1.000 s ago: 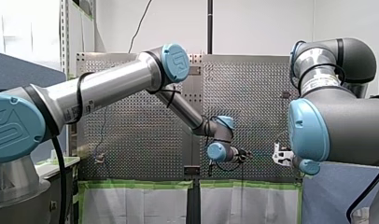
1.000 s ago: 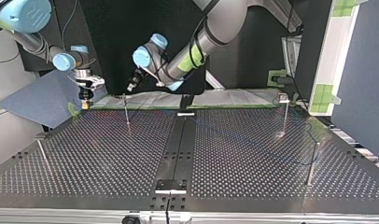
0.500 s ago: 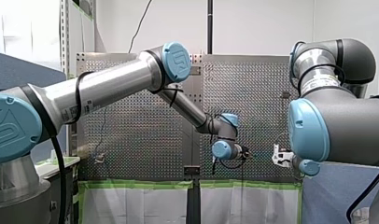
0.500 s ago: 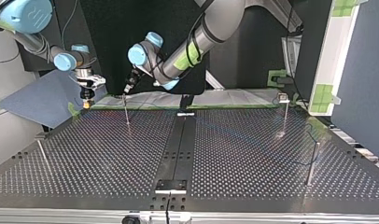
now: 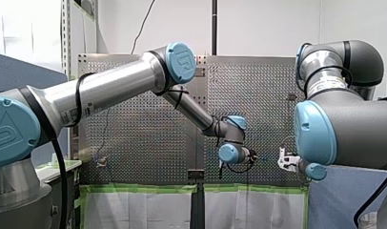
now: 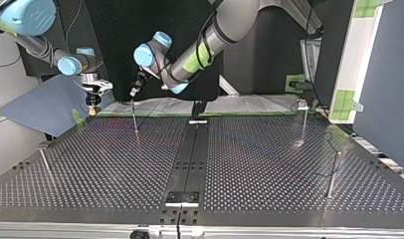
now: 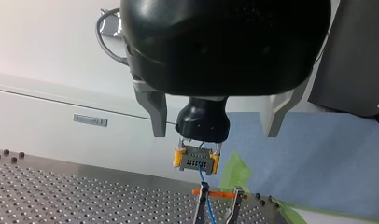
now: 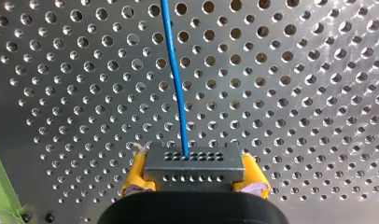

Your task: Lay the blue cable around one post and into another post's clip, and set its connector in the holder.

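The perforated table (image 6: 269,164) is bare metal: dull satin in the top view, finely brushed close up under my right gripper (image 8: 193,173). The blue cable (image 8: 174,79) has a smooth, slightly glossy plastic jacket. The connector (image 8: 193,161) is matt grey, with rubbery yellow pads (image 8: 137,173) at its sides. My left gripper (image 7: 215,135) has a glossy black plastic shell and matt grey metal fingers (image 7: 156,112). At the front view's left, the arm tube (image 5: 110,90) is satin aluminium and its joint cap (image 5: 182,56) is smooth light-blue plastic. The green tape (image 5: 144,188) looks matt and papery.
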`<state>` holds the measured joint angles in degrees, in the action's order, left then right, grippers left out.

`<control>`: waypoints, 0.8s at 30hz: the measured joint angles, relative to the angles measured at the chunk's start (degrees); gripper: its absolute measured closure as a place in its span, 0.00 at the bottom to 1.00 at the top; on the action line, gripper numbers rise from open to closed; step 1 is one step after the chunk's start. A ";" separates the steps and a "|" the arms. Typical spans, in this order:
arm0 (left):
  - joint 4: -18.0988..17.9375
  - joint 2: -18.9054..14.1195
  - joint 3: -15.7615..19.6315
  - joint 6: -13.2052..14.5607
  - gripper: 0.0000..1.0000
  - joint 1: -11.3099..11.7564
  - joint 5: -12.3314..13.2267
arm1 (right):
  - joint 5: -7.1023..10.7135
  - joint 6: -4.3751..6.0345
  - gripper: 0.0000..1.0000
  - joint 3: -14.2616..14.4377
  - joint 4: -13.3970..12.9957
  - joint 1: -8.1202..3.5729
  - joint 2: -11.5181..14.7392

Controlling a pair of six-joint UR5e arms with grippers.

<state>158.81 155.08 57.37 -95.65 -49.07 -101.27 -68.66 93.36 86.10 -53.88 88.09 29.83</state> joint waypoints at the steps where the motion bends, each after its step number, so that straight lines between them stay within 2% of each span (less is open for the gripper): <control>1: 0.07 0.00 0.00 -0.04 0.00 -0.03 -0.16 | 0.00 0.00 1.00 0.00 0.00 0.02 -0.02; 7: 1.38 0.00 0.00 -0.45 0.00 -0.15 -1.28 | -0.01 0.00 1.00 0.00 0.09 0.10 -0.10; 16: 5.60 0.00 0.02 -3.37 0.00 -0.09 -2.62 | -0.12 -0.22 1.00 0.00 0.42 0.19 -0.11; 24: 9.36 0.02 0.07 -3.70 0.00 -0.08 -4.02 | -0.06 -0.42 1.00 -0.01 0.64 0.27 -0.14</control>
<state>168.17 155.10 57.44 -99.34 -49.15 -105.28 -68.72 92.94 86.09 -53.24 88.36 29.69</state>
